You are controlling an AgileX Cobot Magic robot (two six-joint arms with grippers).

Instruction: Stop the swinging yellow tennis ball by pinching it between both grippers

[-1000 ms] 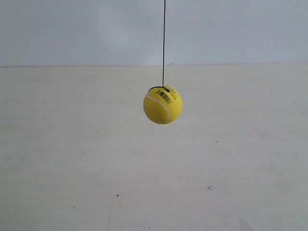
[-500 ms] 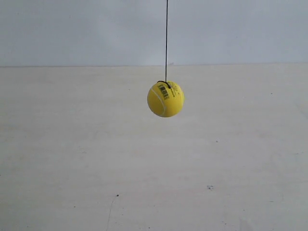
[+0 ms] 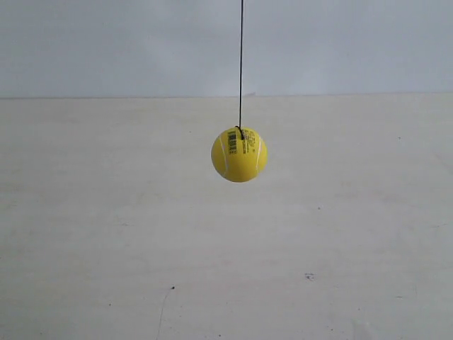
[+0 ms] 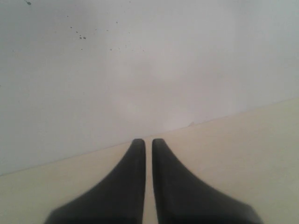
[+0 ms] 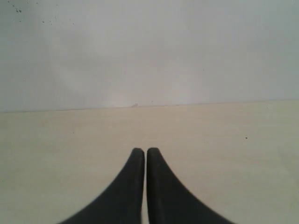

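Yellow tennis ball hangs on a dark string, mid-scene above the pale table. Left gripper and right gripper: tips closed together, empty; the ball's place relative to them cannot be told.

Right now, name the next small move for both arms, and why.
Probably bring both arms toward the yellow tennis ball, one from each side. It hangs on its string with no arm in the exterior view, and the wrist views show the left end effector and right end effector shut, facing only wall and table.
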